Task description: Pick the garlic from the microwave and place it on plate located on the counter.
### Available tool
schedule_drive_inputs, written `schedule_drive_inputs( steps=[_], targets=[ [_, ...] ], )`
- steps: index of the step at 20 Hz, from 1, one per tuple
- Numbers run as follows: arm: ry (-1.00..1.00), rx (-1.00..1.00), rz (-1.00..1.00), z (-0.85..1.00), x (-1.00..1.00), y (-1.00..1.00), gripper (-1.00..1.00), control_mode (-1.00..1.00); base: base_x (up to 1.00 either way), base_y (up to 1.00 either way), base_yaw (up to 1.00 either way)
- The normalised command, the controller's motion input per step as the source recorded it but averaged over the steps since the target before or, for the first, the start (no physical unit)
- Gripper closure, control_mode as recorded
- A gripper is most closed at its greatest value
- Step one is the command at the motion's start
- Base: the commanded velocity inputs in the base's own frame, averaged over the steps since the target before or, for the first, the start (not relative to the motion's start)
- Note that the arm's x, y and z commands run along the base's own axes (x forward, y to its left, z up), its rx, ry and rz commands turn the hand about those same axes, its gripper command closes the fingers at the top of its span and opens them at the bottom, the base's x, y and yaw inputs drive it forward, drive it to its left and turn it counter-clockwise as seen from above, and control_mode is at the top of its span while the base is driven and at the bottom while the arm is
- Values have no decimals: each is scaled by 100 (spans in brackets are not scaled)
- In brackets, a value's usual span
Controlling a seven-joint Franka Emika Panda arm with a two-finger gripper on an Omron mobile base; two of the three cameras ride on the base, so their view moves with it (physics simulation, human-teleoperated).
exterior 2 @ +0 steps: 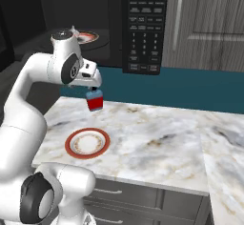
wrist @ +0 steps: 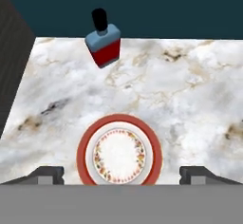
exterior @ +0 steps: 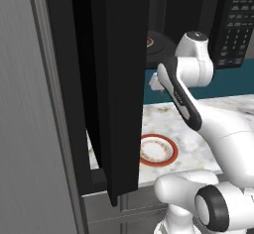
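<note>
The microwave (exterior 2: 143, 28) door (exterior: 116, 79) hides part of the plate (exterior: 158, 149).

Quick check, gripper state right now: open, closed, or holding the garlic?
Gripper: open, fingers spread wide with nothing between them, above the plate.

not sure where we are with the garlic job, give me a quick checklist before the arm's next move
1. Microwave door open: ok.
2. Claw open: ok, fingertips stand wide apart.
3. Garlic held in the claw: not ok, nothing sits between the fingertips.
4. Garlic's spot inside the microwave: cannot tell.
5. Plate bare and flat on the counter: ok.
6. Red bottle apart from the plate: ok.
</note>
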Motion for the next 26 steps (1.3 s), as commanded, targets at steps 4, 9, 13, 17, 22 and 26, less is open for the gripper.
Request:
schedule_drive_inputs(
  steps=[4, 9, 13, 17, 22, 26],
  targets=[
    [-33, 0, -8, 51, 0, 42, -100, -100, 0, 0, 0],
    [-21, 0, -12, 64, 1, 44, -100, -100, 0, 0, 0],
    [-14, 0, -8, 67, 2, 49, -100, -100, 0, 0, 0],
    [-34, 1, 0, 74, -10, 9, -100, -100, 0, 0, 0],
    [-26, 7, 0, 55, 4, -5, -100, -100, 0, 0, 0],
    [1, 7, 5, 12, 53, -2, -100, -100, 0, 0, 0]
  ],
)
